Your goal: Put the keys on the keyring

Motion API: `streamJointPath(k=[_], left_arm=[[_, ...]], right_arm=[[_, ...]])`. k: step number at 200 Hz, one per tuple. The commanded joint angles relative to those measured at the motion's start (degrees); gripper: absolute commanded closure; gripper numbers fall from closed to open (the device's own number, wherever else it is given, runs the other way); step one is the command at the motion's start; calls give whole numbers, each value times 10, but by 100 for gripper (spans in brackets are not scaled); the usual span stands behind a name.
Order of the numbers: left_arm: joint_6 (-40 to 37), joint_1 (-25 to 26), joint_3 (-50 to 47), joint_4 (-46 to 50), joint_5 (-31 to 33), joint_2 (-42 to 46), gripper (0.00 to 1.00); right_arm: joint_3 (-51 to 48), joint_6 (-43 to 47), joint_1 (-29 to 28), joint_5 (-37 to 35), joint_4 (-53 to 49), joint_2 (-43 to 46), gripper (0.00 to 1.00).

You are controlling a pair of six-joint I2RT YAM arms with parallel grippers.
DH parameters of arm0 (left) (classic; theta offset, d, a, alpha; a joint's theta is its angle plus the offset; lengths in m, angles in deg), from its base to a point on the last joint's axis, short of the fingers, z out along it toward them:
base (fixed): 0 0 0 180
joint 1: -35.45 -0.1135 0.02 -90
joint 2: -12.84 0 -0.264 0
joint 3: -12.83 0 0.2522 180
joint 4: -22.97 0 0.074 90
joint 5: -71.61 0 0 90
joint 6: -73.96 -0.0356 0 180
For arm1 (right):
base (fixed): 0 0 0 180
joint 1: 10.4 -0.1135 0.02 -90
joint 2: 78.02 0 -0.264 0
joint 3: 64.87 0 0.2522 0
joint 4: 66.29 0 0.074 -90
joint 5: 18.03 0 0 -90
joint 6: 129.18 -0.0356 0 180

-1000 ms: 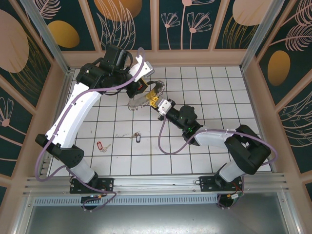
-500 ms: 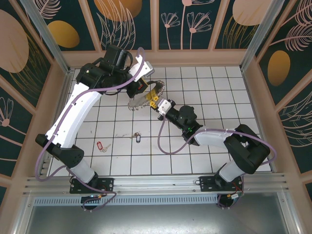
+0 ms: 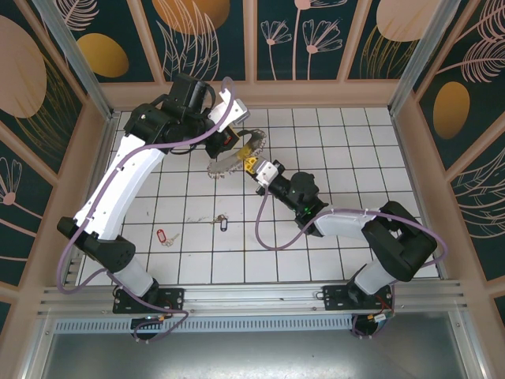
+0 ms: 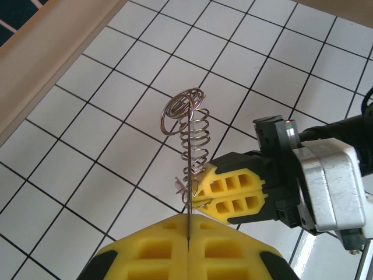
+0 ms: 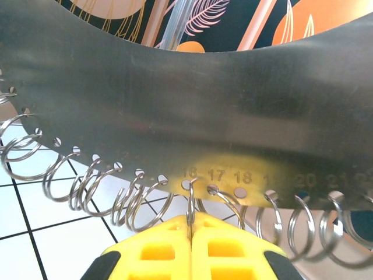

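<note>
Top external: keyring (image 3: 227, 164), a curved metal band fringed with split rings, sits upper centre of frame, held between both grippers; left gripper (image 4: 187, 242) is clenched on the band's thin edge; right gripper (image 5: 190, 228) is pinched on one split ring (image 5: 190, 201) by holes 16-17; blue-tagged key (image 3: 222, 224) and red-tagged key (image 3: 163, 235) lie loose on the tiles lower left, well apart from it. My read: the step is ring prep, with no key picked; next, pry that ring open, then free one gripper to fetch a key.
</note>
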Motion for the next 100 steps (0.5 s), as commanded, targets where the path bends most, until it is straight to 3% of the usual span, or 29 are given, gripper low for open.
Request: streamJointPath(k=[1, 14, 52, 100], left_arm=[[32, 3, -17, -35, 21, 19, 100], [48, -1, -34, -53, 27, 22, 100], [100, -40, -83, -115, -33, 36, 100], [170, -107, -192, -232, -171, 58, 100]], right_arm=[[-6, -18, -2, -2, 28, 11, 100], [-8, -26, 0, 2, 25, 18, 100], [-22, -53, 16, 13, 38, 33, 100], [-30, -95, 49, 94, 37, 69, 100]])
